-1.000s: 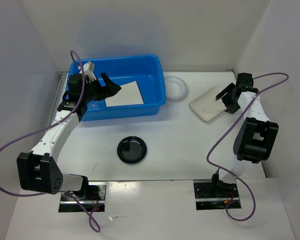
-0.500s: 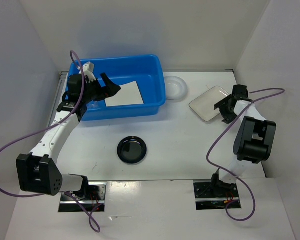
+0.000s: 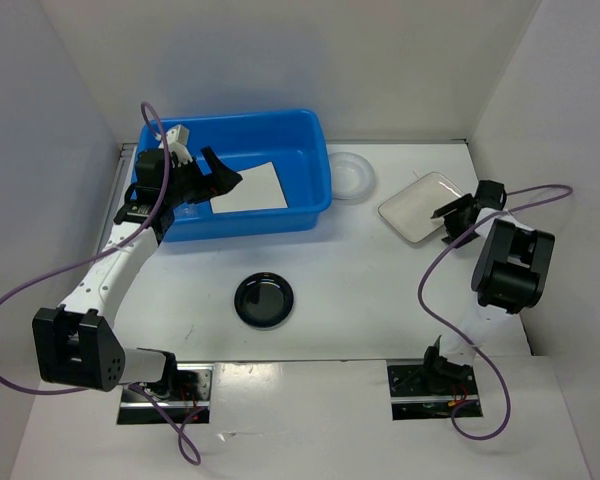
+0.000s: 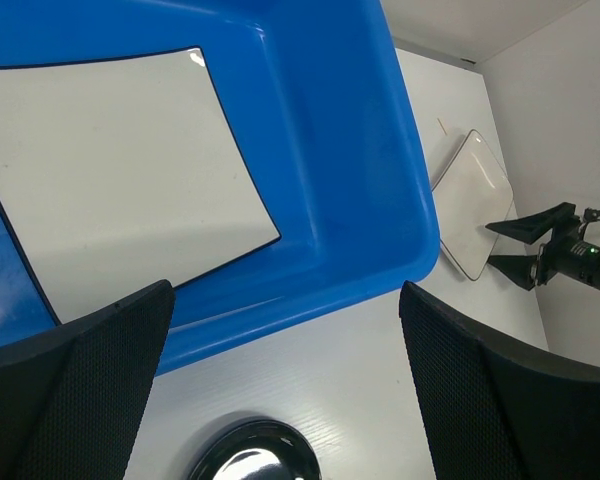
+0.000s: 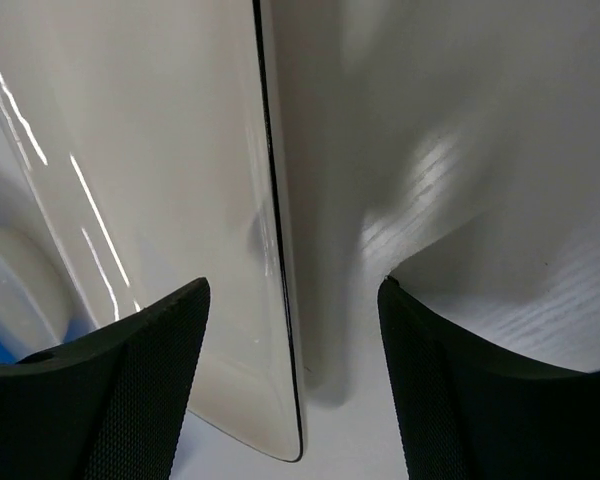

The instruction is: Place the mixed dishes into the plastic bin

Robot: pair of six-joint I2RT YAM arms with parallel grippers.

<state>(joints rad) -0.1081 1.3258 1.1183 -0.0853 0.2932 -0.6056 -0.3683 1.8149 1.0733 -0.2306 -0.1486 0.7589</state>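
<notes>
Top external view tells me where we are: the square plate (image 3: pixel 248 187) lies in the bin (image 3: pixel 270 130), and the left gripper (image 3: pixel 223 168) hangs above it with jaws wide and nothing between them. The bowl (image 3: pixel 348 175) stands just beside the bin, the saucer (image 3: pixel 264 300) in the middle of the table (image 3: pixel 360 290), and the pale plate (image 3: pixel 417 207) at the right. I judge the step in hand is the grasp of the pale plate: the right gripper (image 3: pixel 442 226) is at its edge, jaws wide, and in the right wrist view the rim runs between the fingers (image 5: pixel 130 380), not pinched. Next I should bring one finger under the rim, close, lift, and pass over the bowl to the bin. I cannot tell if a finger touches the table, and I find the cup in no view.
</notes>
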